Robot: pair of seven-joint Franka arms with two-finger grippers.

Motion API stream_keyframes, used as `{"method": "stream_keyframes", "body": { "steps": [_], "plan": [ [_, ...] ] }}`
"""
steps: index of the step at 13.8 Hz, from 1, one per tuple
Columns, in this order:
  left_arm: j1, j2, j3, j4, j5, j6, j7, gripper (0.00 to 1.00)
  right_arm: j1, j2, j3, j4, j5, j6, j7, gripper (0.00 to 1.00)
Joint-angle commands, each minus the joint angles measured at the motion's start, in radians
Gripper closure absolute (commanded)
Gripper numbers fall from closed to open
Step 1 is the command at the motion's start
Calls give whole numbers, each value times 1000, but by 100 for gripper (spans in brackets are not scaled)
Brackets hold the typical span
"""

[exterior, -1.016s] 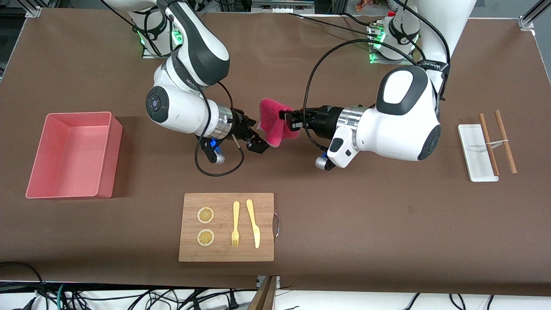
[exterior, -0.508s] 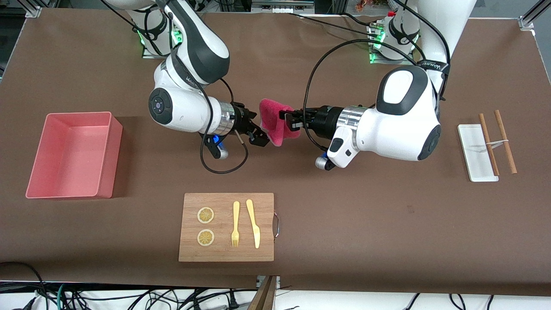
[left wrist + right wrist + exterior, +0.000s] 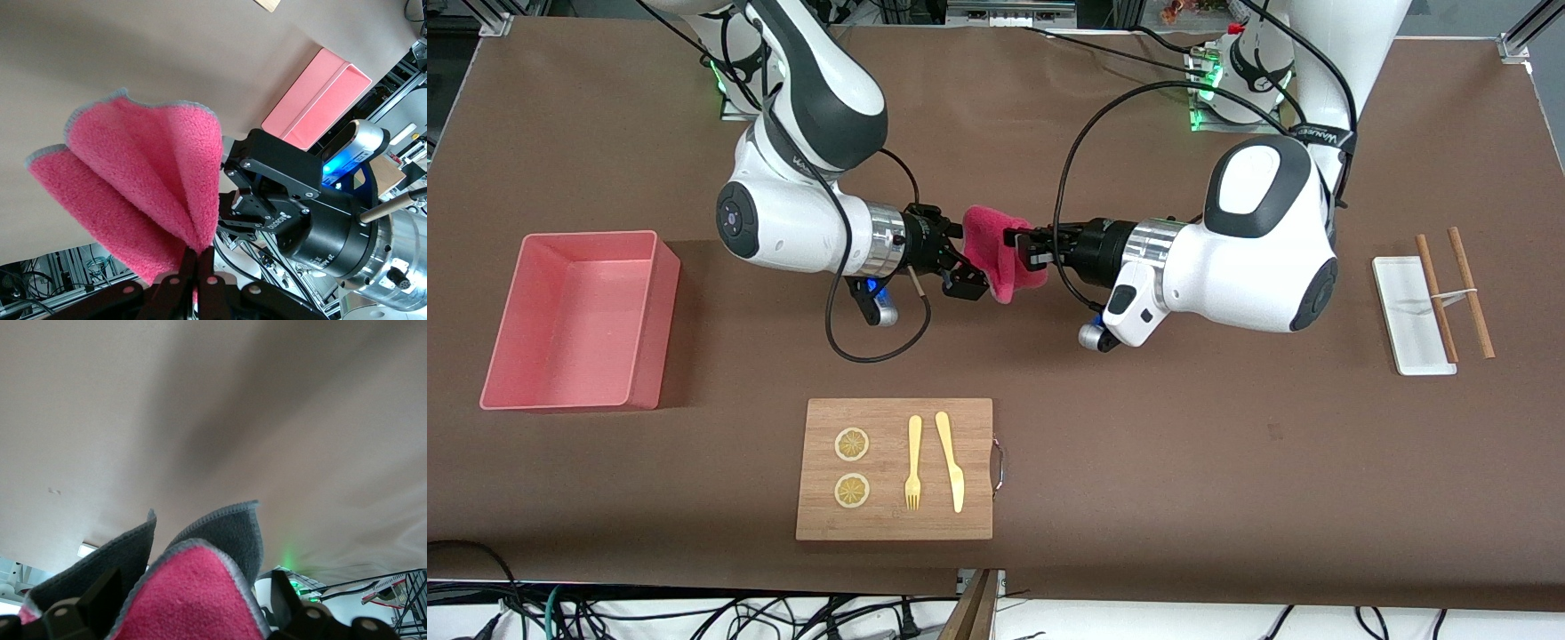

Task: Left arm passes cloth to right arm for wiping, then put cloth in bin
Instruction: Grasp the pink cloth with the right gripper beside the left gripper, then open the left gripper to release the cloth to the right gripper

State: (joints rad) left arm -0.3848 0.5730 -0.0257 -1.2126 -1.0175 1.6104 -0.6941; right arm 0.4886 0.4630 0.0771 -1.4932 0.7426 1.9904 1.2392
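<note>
The magenta-red cloth (image 3: 996, 253) hangs in the air over the middle of the table. My left gripper (image 3: 1016, 249) is shut on one edge of it; the left wrist view shows its fingers (image 3: 190, 267) pinched on the cloth (image 3: 140, 193). My right gripper (image 3: 971, 265) is open, with the free end of the cloth (image 3: 193, 600) between its spread fingers (image 3: 100, 597). It also shows in the left wrist view (image 3: 250, 200). The pink bin (image 3: 660, 329) stands empty at the right arm's end of the table.
A wooden board (image 3: 894, 524) with two lemon slices, a yellow fork (image 3: 913, 462) and a yellow knife (image 3: 951, 460) lies nearer the front camera. A white tray (image 3: 1409, 311) with chopsticks (image 3: 1436, 293) lies at the left arm's end.
My right gripper has moved toward the cloth, and its open fingers now stand around the cloth's free end. The left gripper and the cloth have stayed in place.
</note>
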Motion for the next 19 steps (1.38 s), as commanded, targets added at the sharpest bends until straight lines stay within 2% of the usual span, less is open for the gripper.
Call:
{"method": "stream_keyframes", "body": {
  "steps": [1,3,4,15,16,17,19],
  "plan": [
    [-2,2,7,18,-21,-4,-13,100,-2,-6,3,-7,23,-12,2,51],
    [-2,2,7,18,-21,-4,-12,100,-5,-6,4,-6,23,-12,-6,95],
    [-2,2,7,16,-21,-4,-12,100,-5,-6,4,-5,23,-12,-7,100],
    [0,2,7,16,-21,-6,-12,99,-7,-9,-2,2,24,-10,-4,100],
    [1,2,7,16,-19,-6,-12,75,-8,-9,-3,2,24,-10,-6,100],
    [3,2,7,15,-21,-6,-7,66,-10,-9,-3,2,24,-10,-6,100],
    [6,2,9,15,-19,-9,-10,61,-10,-9,-3,2,24,-12,-6,100]
  ]
}}
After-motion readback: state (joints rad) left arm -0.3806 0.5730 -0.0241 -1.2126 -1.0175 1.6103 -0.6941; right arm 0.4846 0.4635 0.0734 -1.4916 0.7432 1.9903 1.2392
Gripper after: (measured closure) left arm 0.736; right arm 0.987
